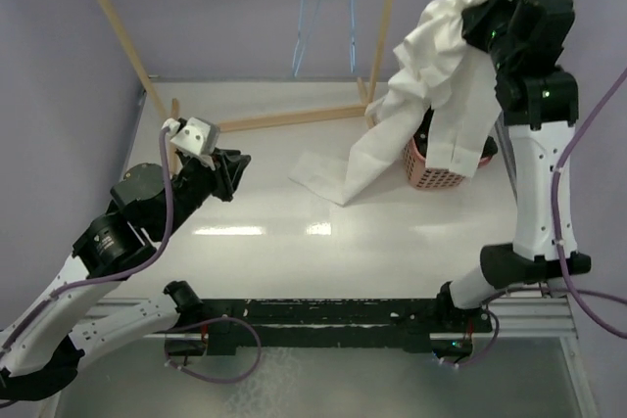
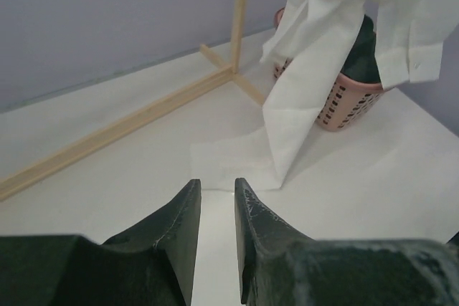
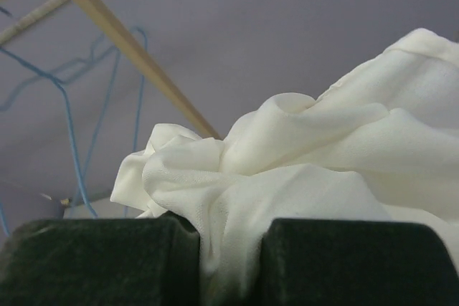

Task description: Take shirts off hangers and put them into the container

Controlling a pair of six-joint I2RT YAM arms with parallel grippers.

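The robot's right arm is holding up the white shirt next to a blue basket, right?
No, the basket is pink, not blue; the top view shows it. The right end effector does hold up the white shirt next to it.

Top: looking down from behind. Left wrist: facing low across surface [image 2: 107, 170] toward white shirt [image 2: 315, 55], basket [image 2: 351, 102], both shared overhead. Right wrist: sitting close against white shirt.

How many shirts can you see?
2. The plain white cloth shirt hangs from the right end effector, its tail on the white table; the black shirt lies in the salmon-pink lattice basket. More may hide beneath.
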